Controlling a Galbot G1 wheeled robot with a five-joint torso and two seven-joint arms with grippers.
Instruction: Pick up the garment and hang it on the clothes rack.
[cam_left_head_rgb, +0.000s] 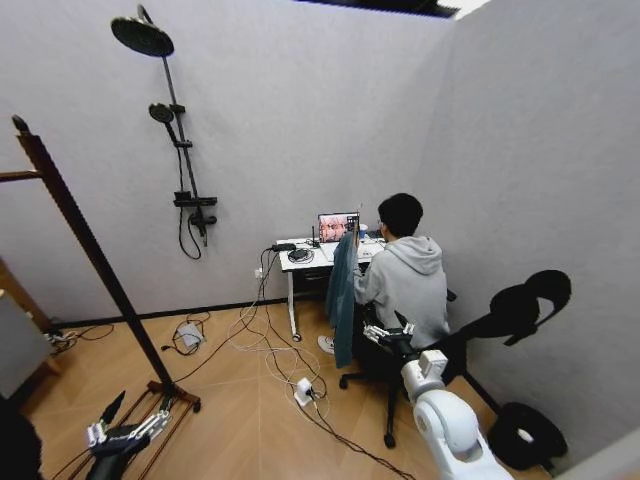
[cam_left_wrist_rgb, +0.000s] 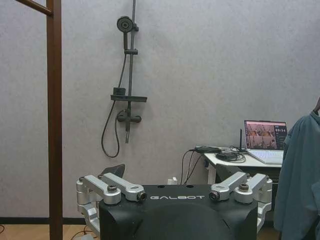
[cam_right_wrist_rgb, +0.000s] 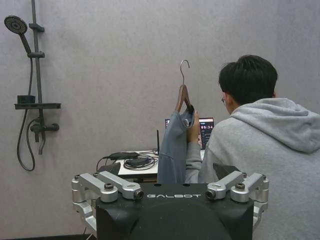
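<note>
The garment (cam_left_head_rgb: 342, 295) is a dark blue-grey jacket on a wooden hanger (cam_right_wrist_rgb: 183, 95), held up beside the desk by the hand (cam_right_wrist_rgb: 193, 125) of a seated person in a grey hoodie. It also shows as the garment (cam_right_wrist_rgb: 175, 150) and the garment (cam_left_wrist_rgb: 300, 175). The clothes rack (cam_left_head_rgb: 90, 255) is a dark reddish-brown post leaning at my far left, with its post (cam_left_wrist_rgb: 54, 125) close by the left wrist. My left gripper (cam_left_head_rgb: 125, 430) hangs low near the rack's foot, open and empty. My right gripper (cam_left_head_rgb: 385, 335) is open, just behind the person's chair, short of the garment.
A black shower pole (cam_left_head_rgb: 180, 150) is fixed to the back wall. A white desk (cam_left_head_rgb: 300, 262) carries a laptop (cam_left_head_rgb: 338, 227). Cables and a power strip (cam_left_head_rgb: 303, 390) lie on the wooden floor. A black stand (cam_left_head_rgb: 520, 310) is at the right wall.
</note>
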